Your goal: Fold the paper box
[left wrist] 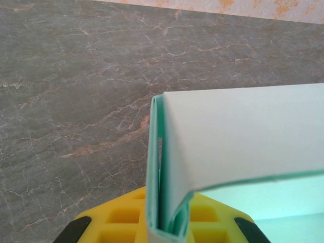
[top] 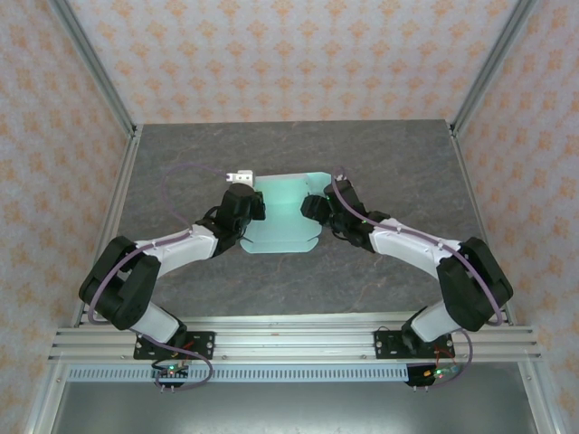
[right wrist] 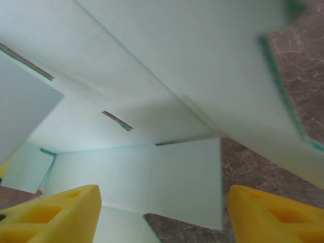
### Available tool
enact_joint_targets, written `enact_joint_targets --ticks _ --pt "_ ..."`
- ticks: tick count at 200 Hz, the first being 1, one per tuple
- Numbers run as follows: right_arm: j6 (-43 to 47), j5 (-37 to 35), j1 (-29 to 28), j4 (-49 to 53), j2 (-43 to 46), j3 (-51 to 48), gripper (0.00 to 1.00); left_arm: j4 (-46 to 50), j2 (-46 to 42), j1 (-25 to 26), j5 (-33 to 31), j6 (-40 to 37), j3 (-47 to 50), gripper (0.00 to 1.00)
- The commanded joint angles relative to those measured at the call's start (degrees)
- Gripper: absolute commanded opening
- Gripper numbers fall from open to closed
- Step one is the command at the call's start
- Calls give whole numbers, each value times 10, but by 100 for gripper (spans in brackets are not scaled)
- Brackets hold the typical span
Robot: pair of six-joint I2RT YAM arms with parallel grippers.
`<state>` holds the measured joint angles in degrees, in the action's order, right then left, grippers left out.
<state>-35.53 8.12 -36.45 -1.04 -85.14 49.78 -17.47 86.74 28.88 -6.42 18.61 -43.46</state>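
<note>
we've got the pale mint-blue thin card paper box (top: 282, 219) mid-table on the dark grey marbled stone-look table top (top: 389, 154), sitting between the two arms, partly folded

near edge with the rounded corners lies flat toward the arm bases, and the far panel is bent up and over (it reads pale, almost white, in the left wrist view)

left gripper (left wrist: 167, 230) is clamped down on the box's left side: a doubled fold of card stands upright, pinched between its yellow fingers (left wrist: 119, 223), with the upper panel curling off to the right

right gripper (right wrist: 162, 217) is at the box's right side, fingers spread wide with nothing pinched. card panels and slots lie ahead of it and above it, and a strip of bare table shows by the right finger. we can't tell if either pad touches card
</note>
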Motion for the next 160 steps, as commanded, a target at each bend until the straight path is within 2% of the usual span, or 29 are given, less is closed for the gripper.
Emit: enact_joint_targets --ticks 1,89,160 --pt "2 8 2 -48 2 9 64 -2 -16 2 2 8 -5 0" --pt "35 37 -3 -63 7 9 47 -4 -8 3 13 10 -9 0" --pt "52 90 -12 -96 -16 13 38 -5 3 3 21 11 -13 0"
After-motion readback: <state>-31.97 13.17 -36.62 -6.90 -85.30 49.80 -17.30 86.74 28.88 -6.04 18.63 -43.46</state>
